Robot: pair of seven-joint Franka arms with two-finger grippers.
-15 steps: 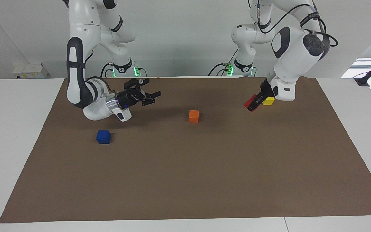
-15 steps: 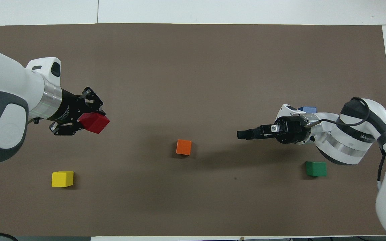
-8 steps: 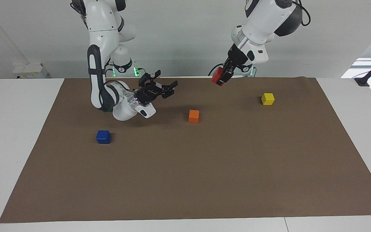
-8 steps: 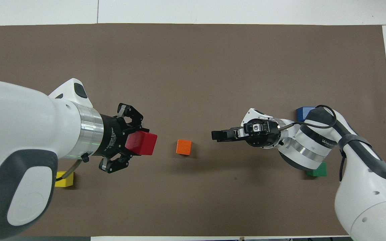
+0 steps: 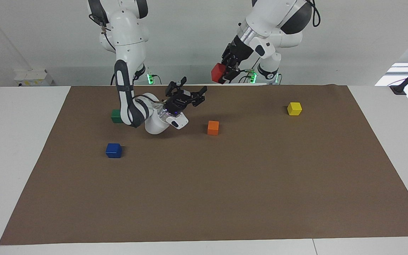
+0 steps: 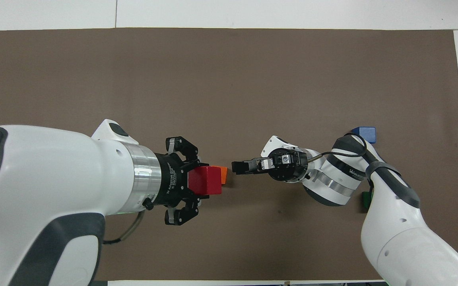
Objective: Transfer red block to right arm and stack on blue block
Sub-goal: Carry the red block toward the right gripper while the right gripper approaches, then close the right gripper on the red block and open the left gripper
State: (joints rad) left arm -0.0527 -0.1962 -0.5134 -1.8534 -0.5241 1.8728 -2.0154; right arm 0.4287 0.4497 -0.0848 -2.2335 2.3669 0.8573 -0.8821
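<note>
My left gripper (image 5: 222, 73) is shut on the red block (image 5: 218, 72) and holds it high in the air over the middle of the mat. In the overhead view the red block (image 6: 204, 180) covers part of the orange block, held in the left gripper (image 6: 197, 182). My right gripper (image 5: 192, 93) is open and empty, high over the mat. It points at the red block with a gap between them, and its tip shows in the overhead view (image 6: 238, 167). The blue block (image 5: 113, 150) sits on the mat toward the right arm's end, also in the overhead view (image 6: 364, 134).
An orange block (image 5: 213, 128) sits mid-mat, partly hidden in the overhead view (image 6: 224, 174). A yellow block (image 5: 294, 108) lies toward the left arm's end. A green block (image 5: 115, 115) lies beside the right arm's forearm, nearer to the robots than the blue block. A brown mat (image 5: 225, 198) covers the table.
The left gripper has risen and carried the red block from beside the yellow block toward the middle. The right gripper has moved toward the middle, uncovering the green block in the facing view.
</note>
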